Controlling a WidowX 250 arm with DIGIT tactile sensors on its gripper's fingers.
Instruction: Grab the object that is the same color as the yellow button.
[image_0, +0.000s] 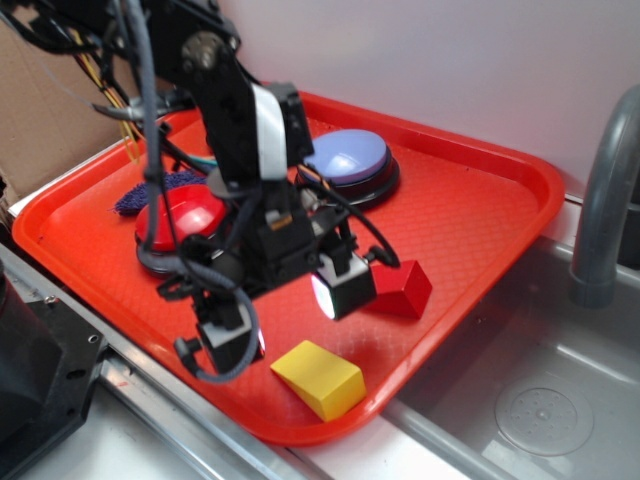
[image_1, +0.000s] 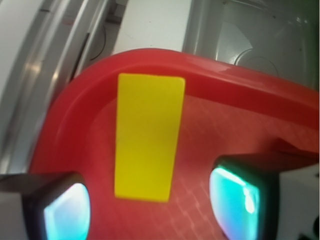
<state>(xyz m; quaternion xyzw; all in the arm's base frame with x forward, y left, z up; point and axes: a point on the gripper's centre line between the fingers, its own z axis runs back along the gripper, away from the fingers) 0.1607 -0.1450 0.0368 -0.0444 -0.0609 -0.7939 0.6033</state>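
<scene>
The object, a small yellow wedge-like block (image_0: 320, 378), lies near the front rim of the red tray (image_0: 480, 200). My gripper (image_0: 288, 318) hovers open just behind and above it, with nothing between the fingers. In the wrist view the yellow block (image_1: 149, 135) lies lengthwise ahead of my gripper (image_1: 152, 207), its near end level with the gap between the two lit pads (image_1: 240, 200). The block touches neither finger. The yellow button is hidden or out of view.
A red wedge block (image_0: 403, 288) sits right of the gripper. A red button (image_0: 180, 215) and a pale-blue button (image_0: 347, 160) stand behind the arm, next to a dark blue scrap (image_0: 150, 192). A metal sink (image_0: 540, 400) with a faucet (image_0: 605, 200) adjoins the tray's right.
</scene>
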